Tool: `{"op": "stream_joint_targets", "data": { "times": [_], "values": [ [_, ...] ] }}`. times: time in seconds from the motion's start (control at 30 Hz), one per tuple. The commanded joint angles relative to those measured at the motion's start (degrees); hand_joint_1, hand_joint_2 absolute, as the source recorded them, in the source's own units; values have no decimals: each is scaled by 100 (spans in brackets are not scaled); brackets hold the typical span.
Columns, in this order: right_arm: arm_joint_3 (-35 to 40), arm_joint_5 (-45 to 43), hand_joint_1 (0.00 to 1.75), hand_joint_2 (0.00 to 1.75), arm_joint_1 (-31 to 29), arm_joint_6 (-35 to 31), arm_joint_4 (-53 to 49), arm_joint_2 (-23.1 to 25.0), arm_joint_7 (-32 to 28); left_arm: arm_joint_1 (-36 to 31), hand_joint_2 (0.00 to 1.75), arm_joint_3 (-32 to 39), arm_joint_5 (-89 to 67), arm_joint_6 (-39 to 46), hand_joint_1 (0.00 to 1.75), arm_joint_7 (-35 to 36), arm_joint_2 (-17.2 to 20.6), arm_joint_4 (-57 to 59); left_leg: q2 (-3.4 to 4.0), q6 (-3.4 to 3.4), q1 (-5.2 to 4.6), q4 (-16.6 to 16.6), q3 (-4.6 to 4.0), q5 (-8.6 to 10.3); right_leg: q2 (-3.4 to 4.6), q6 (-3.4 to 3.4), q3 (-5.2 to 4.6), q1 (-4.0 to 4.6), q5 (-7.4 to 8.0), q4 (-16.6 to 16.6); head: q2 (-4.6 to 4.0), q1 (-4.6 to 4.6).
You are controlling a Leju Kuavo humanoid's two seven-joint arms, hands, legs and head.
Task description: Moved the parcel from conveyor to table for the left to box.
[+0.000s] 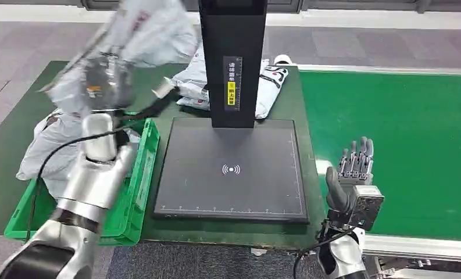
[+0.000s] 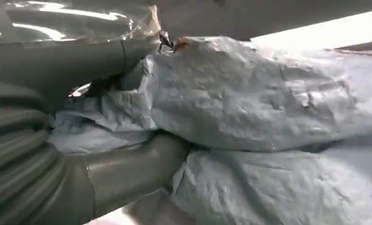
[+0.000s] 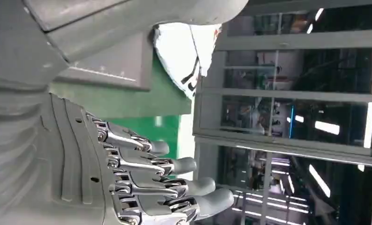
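While left robot hand [image 1: 103, 81] holds parcel [image 1: 149, 29] aloft, right robot hand [image 1: 356, 168] empty

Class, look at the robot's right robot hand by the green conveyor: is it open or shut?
Open. The right robot hand hangs beside the conveyor, fingers stretched out and apart, with nothing held in it.

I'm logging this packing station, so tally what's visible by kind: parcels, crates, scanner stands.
Grey parcels: 4, one gripped by the left hand and raised, one lying in the crate, two behind the stand
Green crates: 1
Black scanner stands: 1
Total: 6
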Motion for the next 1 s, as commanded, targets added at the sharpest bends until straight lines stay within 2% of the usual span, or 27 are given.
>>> {"op": "stream_joint_targets", "data": {
  "times": [0.03, 0.07, 0.13, 0.17, 0.2, 0.27, 0.3, 0.33, 0.37, 0.4, 0.43, 0.5, 0.67, 0.7, 0.73, 0.77, 0.8, 0.83, 0.87, 0.93, 0.97, 1.0],
  "values": [
    [-580, 193, 0, 175, 185, 161, -151, 366, 99, 431, 175, -1435, -489, -305, 175, 2364, 2865, 934, 45, -11, -5, -21, 35, -7, 31, -16, 14, 4, -4, -1, -2, 0],
    [-611, 235, 0, 175, 187, 181, -160, 394, 103, 656, 175, -1275, -489, -429, 175, 2364, 2757, 1073, 43, -14, -1, -29, 43, -5, 24, -19, 23, 11, -5, -7, 0, 0],
    [-631, 319, 0, 175, 163, 212, -150, 394, 129, 850, 175, -1110, -489, -1106, 175, 2364, 2776, 1355, 24, -11, -1, -43, 56, 0, 11, -26, 41, 10, -13, -17, 0, 0],
    [-701, 345, 0, 175, 116, 235, -112, 390, 174, 1053, 175, -742, -489, -1396, 175, 2221, 2585, 1614, 21, -11, 3, -47, 59, 0, 2, -28, 47, 12, -15, -21, -2, 2],
    [-746, 380, 0, 175, 91, 305, -82, 373, 208, 1131, 175, -684, -489, -2105, 175, 2134, 2680, 1729, 29, -11, 2, -36, 48, -3, 17, -29, 30, 6, -16, -9, -2, 0],
    [-935, 397, 0, 175, 81, 440, -41, 357, 236, 1278, 175, 171, -483, -2843, 175, 753, 2528, 1988, 33, -11, 7, -33, 46, -4, 17, -28, 30, 5, -14, -10, 0, 4],
    [-1012, 422, 0, 175, 110, 528, -49, 329, 231, 1250, 175, 465, -254, -3430, 175, -29, 2464, 2155, 62, -11, 9, -42, 60, -7, 39, -30, 36, 9, -9, -20, -2, 2],
    [-1118, 429, 0, 175, 132, 642, -41, 334, 239, 1367, 175, 401, -472, -3876, 175, -580, 2636, 2107, 48, -16, 10, -27, 38, -11, 31, -28, 20, 9, -12, -8, 0, 2],
    [-1167, 454, 0, 175, 136, 733, 1, 299, 254, 1590, 175, 296, -73, -4536, 175, -1720, 2867, 1958, 52, -16, 9, -30, 43, -13, 27, -29, 24, 9, -14, -10, 0, 2],
    [-1214, 458, 0, 175, 125, 793, 44, 280, 256, 1822, 175, 441, 322, -4923, 175, -2225, 2985, 1796, 45, -18, 10, -26, 37, -12, 31, -29, 18, 7, -15, -6, 0, 2],
    [-1251, 426, 0, 175, 128, 844, 73, 246, 285, 2160, 175, 421, 1147, -5471, 175, -2997, 3359, 1263, 28, -18, 9, -20, 27, -10, 19, -28, 14, 5, -17, 0, 0, 4],
    [-1290, 409, 0, 175, 148, 872, 37, 227, 299, 2324, 175, 347, 1546, -5842, 175, -3128, 3603, 793, 44, -18, 6, -26, 37, -15, 36, -28, 23, 2, -16, -3, -2, 2],
    [-1292, 406, 0, 175, 153, 881, 27, 227, 305, 2327, 175, 335, 1580, -5902, 175, -3105, 3629, 723, 61, -17, 6, -36, 52, -17, 43, -30, 32, 3, -15, -11, 0, 2],
    [-1258, 383, 0, 175, 146, 907, -19, 210, 354, 2189, 175, 101, 2060, -6419, 175, -3364, 3728, 575, 69, -21, 13, -28, 50, -29, 46, -32, 31, 10, -17, -8, 0, -2],
    [-1249, 372, 0, 175, 132, 912, -29, 192, 373, 2187, 175, 3, 2248, -6580, 169, -3370, 3859, 436, 49, -19, -5, -42, 75, -29, 35, -30, 65, -8, -37, -3, -2, 13],
    [-1244, 325, 0, 175, 83, 961, -23, 174, 455, 2085, 175, -152, 2503, -6825, 40, -3469, 4098, 277, 63, -24, -33, -72, 190, -121, 53, -35, 194, -33, -108, -2, 0, 20],
    [-1257, 318, 0, 175, 89, 963, -63, 171, 472, 1915, 175, -191, 2650, -6822, 0, -3470, 4120, 258, 55, -20, -23, -73, 208, -114, 34, -38, 213, -20, -119, -8, 0, 20],
    [-1282, 332, 0, 175, 119, 930, -119, 175, 490, 1600, 175, -174, 2862, -6701, 0, -3494, 3935, 501, 50, -24, -23, -56, 211, -125, 33, -38, 221, -14, -131, 7, -2, 22],
    [-1329, 328, 0, 175, 213, 905, -252, 186, 498, 1107, 175, -160, 3023, -6369, 0, -3448, 3544, 975, 63, -32, -20, -61, 202, -126, 37, -44, 209, -6, -125, 3, -2, 22],
    [-1392, 315, 0, 175, 384, 873, -449, 201, 505, 478, 175, -150, 3264, -5874, 0, -3455, 2959, 1692, 12, -36, -25, -70, 208, -113, -13, -49, 226, -7, -135, 2, 0, 20],
    [-1413, 308, 0, 175, 430, 861, -483, 210, 508, 288, 175, -363, 3283, -5742, 0, -3427, 2873, 1905, -24, -36, -29, -73, 239, -105, -42, -51, 231, -11, -142, 0, -2, 20],
    [-1414, 306, 0, 175, 438, 859, -487, 212, 508, 270, 175, -400, 3301, -5709, 0, -3413, 2863, 1931, -20, -42, -33, -66, 292, -112, -36, -50, 237, -13, -153, 9, -2, 20]
  ]
}}
